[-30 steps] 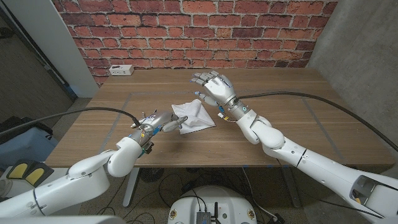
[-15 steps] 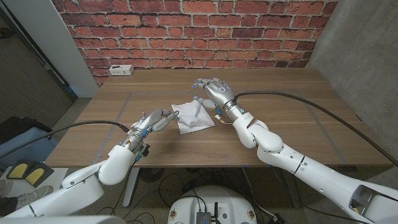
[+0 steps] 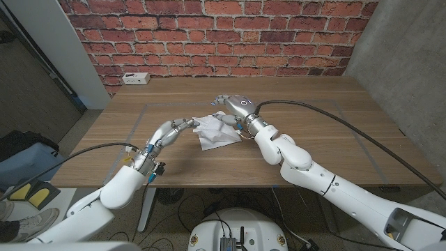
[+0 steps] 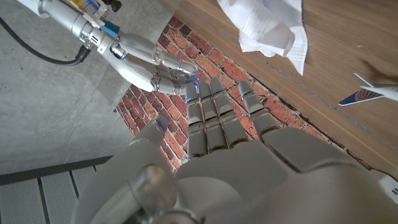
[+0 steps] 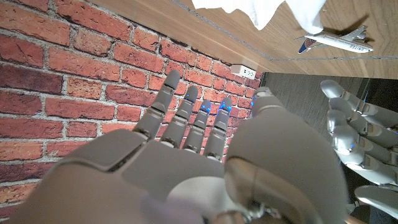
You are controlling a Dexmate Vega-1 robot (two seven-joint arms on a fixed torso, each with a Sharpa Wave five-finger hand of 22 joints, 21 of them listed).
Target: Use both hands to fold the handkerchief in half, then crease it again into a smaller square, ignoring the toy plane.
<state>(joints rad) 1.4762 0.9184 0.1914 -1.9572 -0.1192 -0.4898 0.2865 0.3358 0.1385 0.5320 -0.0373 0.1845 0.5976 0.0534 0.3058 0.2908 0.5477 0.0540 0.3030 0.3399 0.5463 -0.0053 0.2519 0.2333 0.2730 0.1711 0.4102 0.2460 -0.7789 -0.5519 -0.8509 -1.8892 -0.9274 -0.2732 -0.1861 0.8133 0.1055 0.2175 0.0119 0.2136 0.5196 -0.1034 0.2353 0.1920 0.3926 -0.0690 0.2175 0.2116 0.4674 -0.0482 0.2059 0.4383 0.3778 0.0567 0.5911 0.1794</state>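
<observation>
From the head view, a white handkerchief (image 3: 217,130) lies crumpled near the middle of the wooden counter (image 3: 334,150), in front of a red brick wall (image 3: 209,35). The left hand (image 3: 178,130) reaches in at the cloth's left edge, its fingers (image 3: 189,125) spread and well above the fabric. The right hand (image 3: 235,106) hangs over the cloth's far right corner with its fingers (image 3: 221,100) loosely parted and holding nothing. A white power strip (image 3: 134,79) sits at the counter's far left edge by the wall. In the left wrist view, the palm of the left hand (image 4: 230,155) shows with its fingers (image 4: 214,112) extended side by side and grasping nothing; beyond them are the rumpled handkerchief (image 4: 267,25) on the counter, the right hand (image 4: 155,62) with fingers apart, and a small toy plane (image 4: 370,94) lying on the wood, apart from the cloth. In the right wrist view, the right hand (image 5: 205,162) shows its fingers (image 5: 186,118) straight and released, pointing toward the brick wall; the handkerchief (image 5: 261,9) is at the frame's edge with the toy plane (image 5: 336,42) just beside it, and the left hand (image 5: 357,146) shows with fingers spread.
</observation>
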